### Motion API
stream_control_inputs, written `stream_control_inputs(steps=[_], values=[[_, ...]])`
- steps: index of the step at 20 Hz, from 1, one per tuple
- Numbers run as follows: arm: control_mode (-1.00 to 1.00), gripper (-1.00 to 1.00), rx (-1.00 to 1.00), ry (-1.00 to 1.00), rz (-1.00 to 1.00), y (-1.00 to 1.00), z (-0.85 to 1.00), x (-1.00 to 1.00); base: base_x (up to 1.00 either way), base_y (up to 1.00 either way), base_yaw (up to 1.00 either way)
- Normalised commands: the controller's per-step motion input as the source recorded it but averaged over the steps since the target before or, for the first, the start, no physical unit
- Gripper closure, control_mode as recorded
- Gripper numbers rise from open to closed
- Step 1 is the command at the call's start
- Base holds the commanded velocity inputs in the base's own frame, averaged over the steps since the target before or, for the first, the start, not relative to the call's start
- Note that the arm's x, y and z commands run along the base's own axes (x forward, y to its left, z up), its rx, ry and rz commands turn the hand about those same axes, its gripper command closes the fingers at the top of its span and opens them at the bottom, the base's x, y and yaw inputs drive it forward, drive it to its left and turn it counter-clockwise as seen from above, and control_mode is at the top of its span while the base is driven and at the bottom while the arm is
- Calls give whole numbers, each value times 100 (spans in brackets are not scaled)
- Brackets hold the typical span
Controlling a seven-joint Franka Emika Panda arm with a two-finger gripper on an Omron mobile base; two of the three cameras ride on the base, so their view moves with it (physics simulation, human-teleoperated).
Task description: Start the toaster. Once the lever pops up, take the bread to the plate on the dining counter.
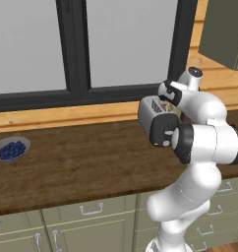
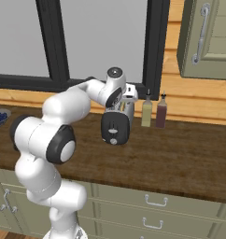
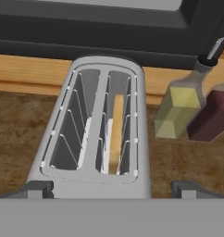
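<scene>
Brightness: even and moderate in all three views, with no dark corners.
Light source: diffuse; the window panes (image 1: 35, 44) read as flat pale grey, without a visible beam.
Shadows: soft and faint; a weak darkening lies on the wood counter (image 1: 91, 162) at the base of the toaster (image 3: 97, 134).
Glare: slight pale sheen on the white arm (image 2: 45, 135) and on the toaster's metal top.
Sharpness: rendered pictures, mildly soft, with coarse wood grain and smooth edges on the window frame (image 1: 74, 49).
Distortion: none evident at the edges.
Focus: uniform from near to far.
</scene>
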Motion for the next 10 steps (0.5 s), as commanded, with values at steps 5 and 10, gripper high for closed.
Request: stream_control_inputs(steps=[5,10], values=[[-100,-100,0,0,0,3,-3,19,0,0,0],[-100,-100,0,0,0,0,-4,21,0,0,0]])
